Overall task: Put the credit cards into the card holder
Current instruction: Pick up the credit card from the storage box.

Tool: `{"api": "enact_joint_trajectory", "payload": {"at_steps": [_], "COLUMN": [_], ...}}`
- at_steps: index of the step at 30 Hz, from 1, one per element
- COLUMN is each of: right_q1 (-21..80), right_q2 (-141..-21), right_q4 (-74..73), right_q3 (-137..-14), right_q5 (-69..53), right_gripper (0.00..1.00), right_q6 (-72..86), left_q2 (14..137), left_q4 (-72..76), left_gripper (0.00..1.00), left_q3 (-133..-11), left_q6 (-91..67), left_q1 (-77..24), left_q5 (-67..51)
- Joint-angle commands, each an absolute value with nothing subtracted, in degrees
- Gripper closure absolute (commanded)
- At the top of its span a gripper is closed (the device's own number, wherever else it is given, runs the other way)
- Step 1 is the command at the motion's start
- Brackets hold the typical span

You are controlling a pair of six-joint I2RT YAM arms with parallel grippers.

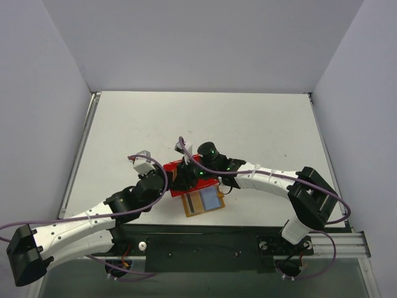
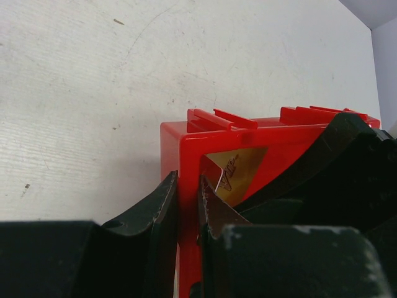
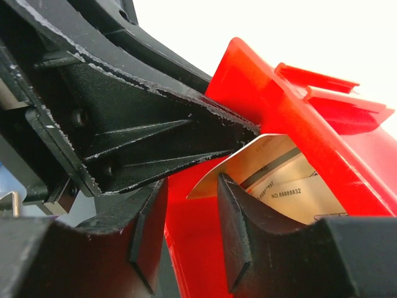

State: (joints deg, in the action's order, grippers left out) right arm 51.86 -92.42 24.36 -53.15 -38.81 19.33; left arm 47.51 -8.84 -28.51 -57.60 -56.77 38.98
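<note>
Credit cards [image 3: 273,164], thin golden rectangles with faint print, are lying slanted inside a red plastic bin [image 2: 186,146]. My left gripper is holding the bin up above the front middle of a pale grey table [image 1: 248,124]. In the right wrist view, one card is showing a small printed number. In the left wrist view, a golden card is leaning into the bin's corner.

I am holding both arms over the bin, one from each side, and the two black grippers are crowding close together there. My left gripper [image 2: 188,181] is straddling the bin's wall, one finger outside and one inside. The fingers are drawn in narrowly, so the red wall is filling the gap between them.

My right gripper [image 3: 192,186] is sitting at the bin's edge with its fingers standing a little apart. A card's rounded corner is lying just above that gap, and I cannot tell whether either finger is touching it.

The card holder [image 1: 203,202], a small flat orange-tan wallet with a light blue inner panel, is lying open on the table. It is resting just beside the bin, on the side nearer my bases.
</note>
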Motion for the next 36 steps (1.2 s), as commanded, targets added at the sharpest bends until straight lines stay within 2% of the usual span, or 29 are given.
{"api": "enact_joint_trajectory", "payload": {"at_steps": [1,11,19,26,31,36], "right_q1": [53.96,53.88,53.79,53.44,52.12,49.49], "right_q2": [-92.46,-92.90,-94.83,-94.66,-93.87,-91.94], "right_q4": [18.99,17.05,13.10,12.66,16.68,24.86], "right_q3": [-54.76,-54.93,-57.48,-56.60,-54.06,-48.79], "right_q5": [-26.48,-15.12,-9.68,-7.04,-9.40,-15.99], "right_gripper": [0.67,0.64,0.73,0.70,0.63,0.61], "right_q6": [16.17,21.00,22.85,23.99,25.31,27.77], "left_q2": [45.35,45.97,45.79,45.88,45.53,45.18], "left_q4": [8.26,8.61,8.44,8.53,8.61,8.35], "left_gripper": [1.00,1.00,1.00,1.00,1.00,1.00], "left_q3": [-31.73,-31.90,-32.26,-32.34,-32.26,-32.08], "left_q6": [-61.00,-60.73,-60.56,-60.38,-60.38,-60.38], "left_q1": [-58.01,-58.10,-58.10,-58.01,-58.01,-57.92], "left_q5": [31.37,31.55,31.90,32.25,32.25,32.26]}}
